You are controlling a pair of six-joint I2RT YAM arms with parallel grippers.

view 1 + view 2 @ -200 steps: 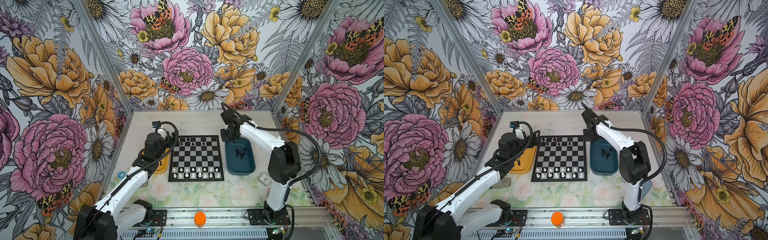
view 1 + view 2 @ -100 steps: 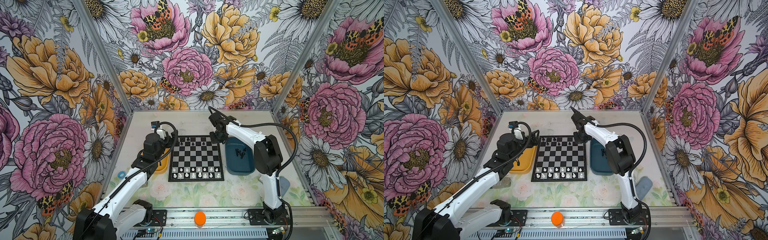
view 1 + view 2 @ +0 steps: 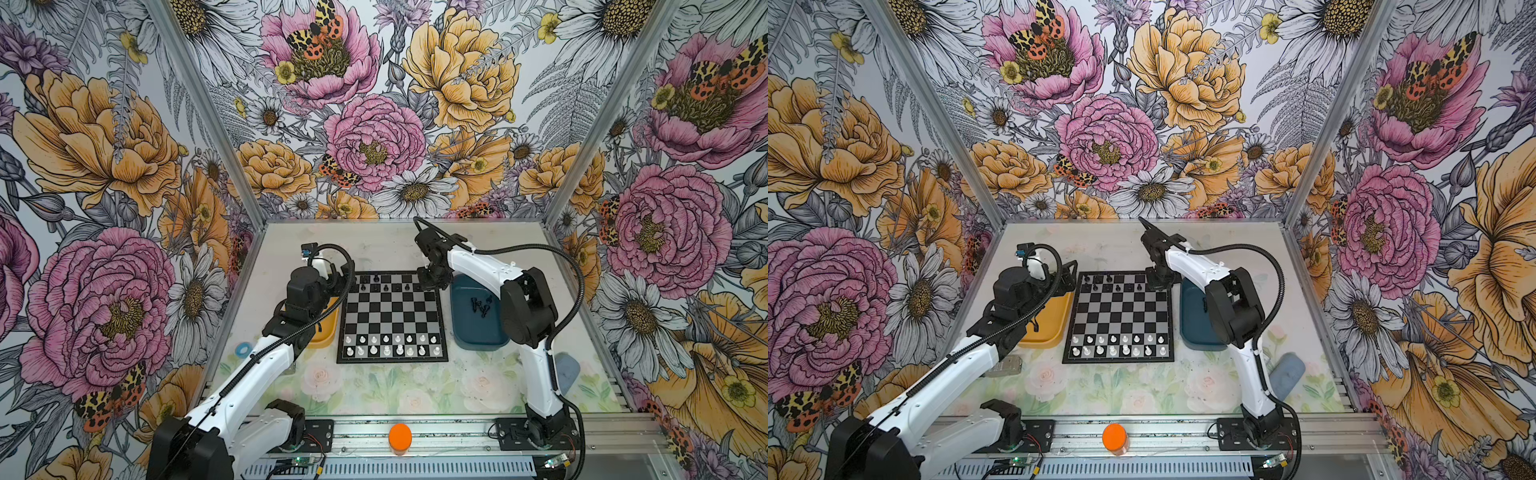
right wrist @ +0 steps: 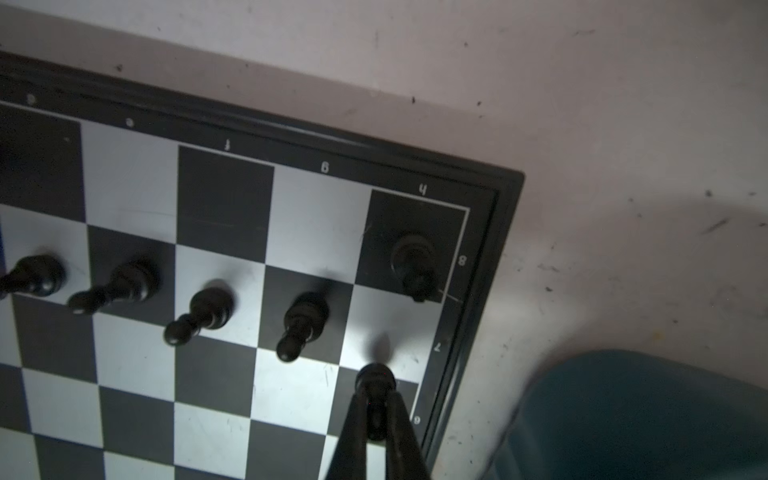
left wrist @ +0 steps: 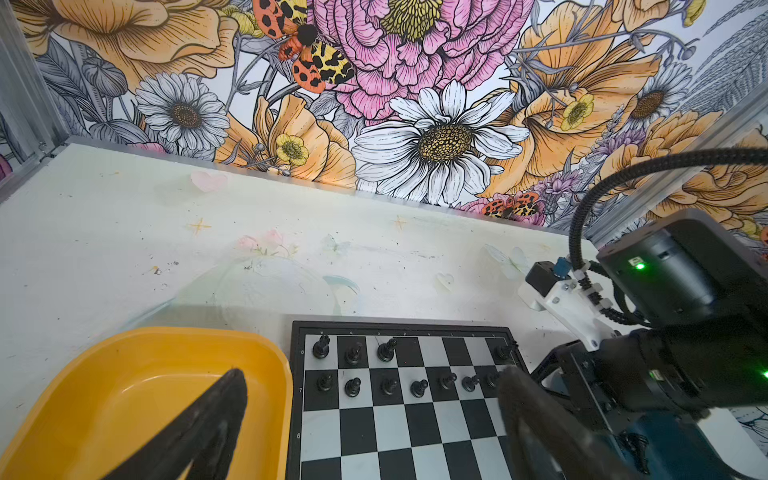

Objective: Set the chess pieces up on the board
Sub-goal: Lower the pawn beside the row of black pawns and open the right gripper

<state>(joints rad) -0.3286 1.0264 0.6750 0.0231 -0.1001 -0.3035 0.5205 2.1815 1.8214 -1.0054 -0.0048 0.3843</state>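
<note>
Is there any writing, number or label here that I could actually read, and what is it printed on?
"8": white, on the board's black side border, both wrist views.
"7": same border, next row.
"6": same border, row after that.
"h": far border, by the corner, upside down in the right wrist view.
"g": beside it.
"f": beside that.
Remaining column letters: too blurred to read.
Nothing else legible.

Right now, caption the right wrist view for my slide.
Right gripper, shut on a black pawn, hovers at the open end of the board's pawn row, near the corner piece.
</note>
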